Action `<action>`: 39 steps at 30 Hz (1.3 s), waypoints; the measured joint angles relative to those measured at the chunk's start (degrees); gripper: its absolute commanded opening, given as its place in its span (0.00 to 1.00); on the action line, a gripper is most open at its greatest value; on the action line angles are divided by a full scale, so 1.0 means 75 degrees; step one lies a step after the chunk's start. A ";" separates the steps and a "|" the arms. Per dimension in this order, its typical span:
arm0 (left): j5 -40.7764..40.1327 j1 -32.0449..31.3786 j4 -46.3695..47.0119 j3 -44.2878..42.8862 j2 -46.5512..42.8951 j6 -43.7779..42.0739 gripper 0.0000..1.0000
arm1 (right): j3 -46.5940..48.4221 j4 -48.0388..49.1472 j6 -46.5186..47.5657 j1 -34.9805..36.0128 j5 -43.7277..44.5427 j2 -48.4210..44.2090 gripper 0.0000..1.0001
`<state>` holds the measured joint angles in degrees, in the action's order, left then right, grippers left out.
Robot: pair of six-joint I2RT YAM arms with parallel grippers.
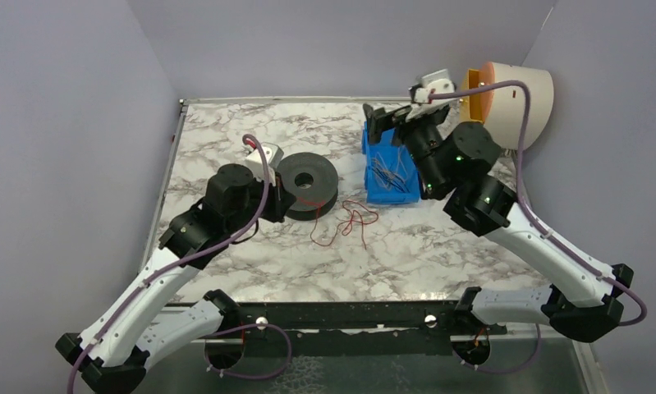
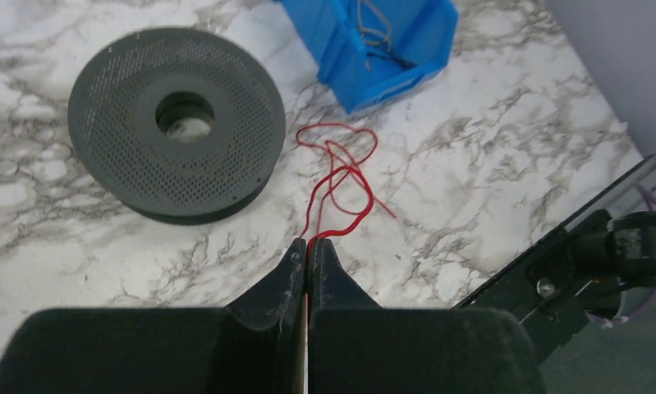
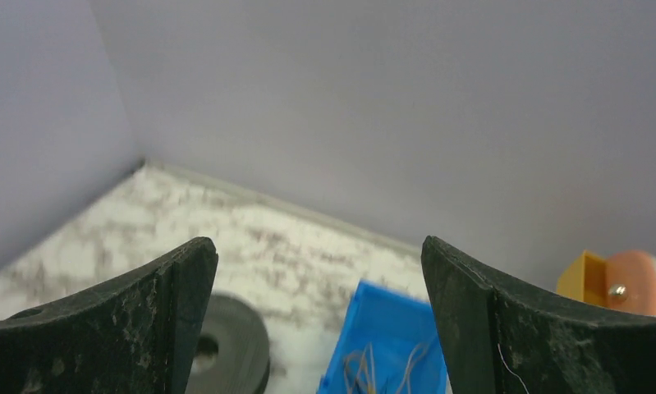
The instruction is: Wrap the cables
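A thin red cable [image 2: 341,176] lies in loose loops on the marble table [image 1: 406,246], to the right of the black perforated spool [image 2: 176,119]. My left gripper [image 2: 308,244] is shut on one end of this cable, near the spool's front edge [image 1: 306,185]. In the top view the red cable [image 1: 350,220] trails right from the spool. Several more thin, grey cables [image 3: 390,361] lie in the blue bin [image 1: 392,168]. My right gripper [image 3: 318,246] is open and empty, held above the bin's far end [image 1: 387,119].
A beige and orange round device [image 1: 517,103] stands at the back right corner. Grey walls close in the table on the left, back and right. A black rail [image 1: 349,316] runs along the near edge.
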<state>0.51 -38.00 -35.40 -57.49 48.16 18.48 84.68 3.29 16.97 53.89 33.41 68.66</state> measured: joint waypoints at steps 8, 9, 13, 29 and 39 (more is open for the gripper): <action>0.0801 0.0000 -0.0463 -0.2069 -0.0032 -0.0702 0.00 | -0.2498 -0.2862 -0.2162 -0.0035 -0.1920 -0.0950 1.00; 0.0935 0.0000 -0.0495 -0.2323 -0.0047 -0.0787 0.00 | -0.2760 -0.3040 -0.2346 -0.0035 -0.2189 -0.1122 1.00; 0.1480 0.0000 -0.0557 -0.3244 -0.0020 -0.1011 0.00 | -0.3797 -0.3395 -0.3124 -0.0035 -0.3270 -0.1912 1.00; 0.3246 0.0000 -0.0455 -0.5756 0.0425 -0.1070 0.00 | -0.5907 -0.1023 -0.3768 -0.0038 -0.6575 -0.1894 1.00; 0.3424 0.0000 -0.0134 -0.6033 0.0431 -0.0723 0.00 | -0.6528 0.1769 -0.3844 -0.0035 -0.8513 -0.0393 0.95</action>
<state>26.20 -38.00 -36.40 -102.74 51.40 13.06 35.73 16.56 -11.86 53.63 -30.44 65.71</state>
